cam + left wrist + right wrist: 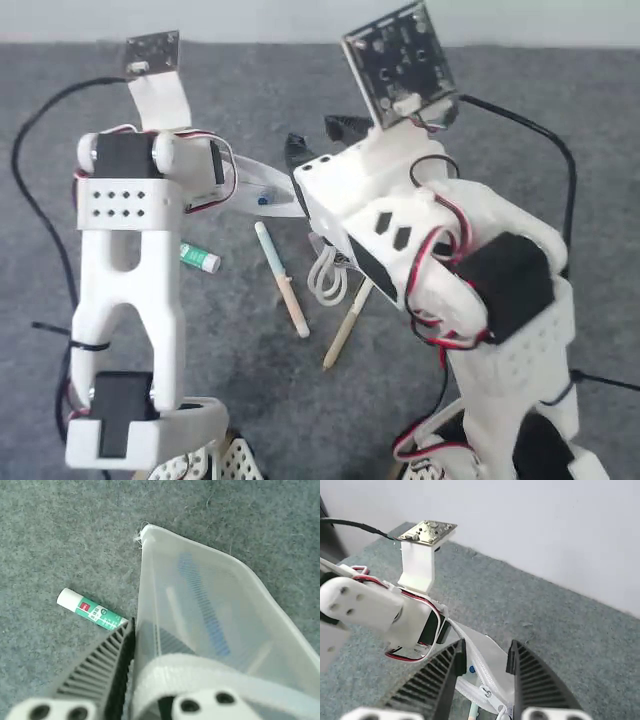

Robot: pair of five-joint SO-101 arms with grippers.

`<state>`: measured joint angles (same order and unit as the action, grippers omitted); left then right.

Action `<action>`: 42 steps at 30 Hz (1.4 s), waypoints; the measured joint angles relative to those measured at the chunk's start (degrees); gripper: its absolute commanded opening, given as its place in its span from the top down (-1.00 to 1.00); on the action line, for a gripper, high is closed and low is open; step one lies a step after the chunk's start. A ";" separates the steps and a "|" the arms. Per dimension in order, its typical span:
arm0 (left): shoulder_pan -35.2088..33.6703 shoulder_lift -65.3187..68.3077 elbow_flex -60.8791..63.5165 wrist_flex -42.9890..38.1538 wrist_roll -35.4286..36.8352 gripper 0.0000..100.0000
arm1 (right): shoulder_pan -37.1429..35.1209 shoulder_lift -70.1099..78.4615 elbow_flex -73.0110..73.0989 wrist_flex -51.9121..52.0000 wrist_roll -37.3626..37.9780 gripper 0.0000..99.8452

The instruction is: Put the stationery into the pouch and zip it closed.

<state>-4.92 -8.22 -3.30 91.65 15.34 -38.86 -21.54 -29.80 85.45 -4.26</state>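
The translucent white pouch (265,190) hangs between the two arms above the grey carpet. My left gripper (145,645) is shut on one end of the pouch (210,610). A blue pen (205,610) shows through the pouch wall, with other pale items I cannot make out. My right gripper (487,650) is open, its black fingers on either side of the zipper edge of the pouch (485,667). On the carpet lie a glue stick (200,257), a pale blue and beige pen (280,275) and a beige pen (345,325). The glue stick (90,612) lies beside the pouch.
A white strap loop (325,275) hangs from the pouch over the pens. Black cables (40,200) run along the carpet at the left and right edges. A pale wall (545,530) stands behind the carpet. The left arm's body (380,610) is close to my right gripper.
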 measured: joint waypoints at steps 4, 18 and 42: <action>0.00 0.09 -0.53 0.00 0.00 0.98 | 0.00 -0.18 0.09 2.55 0.00 0.75; -7.21 0.18 -6.77 2.64 0.00 0.98 | 4.57 -0.18 1.05 12.04 0.00 0.75; -10.02 0.18 -6.86 4.66 0.00 0.98 | 15.21 -0.09 52.84 -10.11 -15.65 0.76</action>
<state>-14.95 -8.04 -10.15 96.31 15.34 -23.65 -21.63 23.03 75.34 -19.91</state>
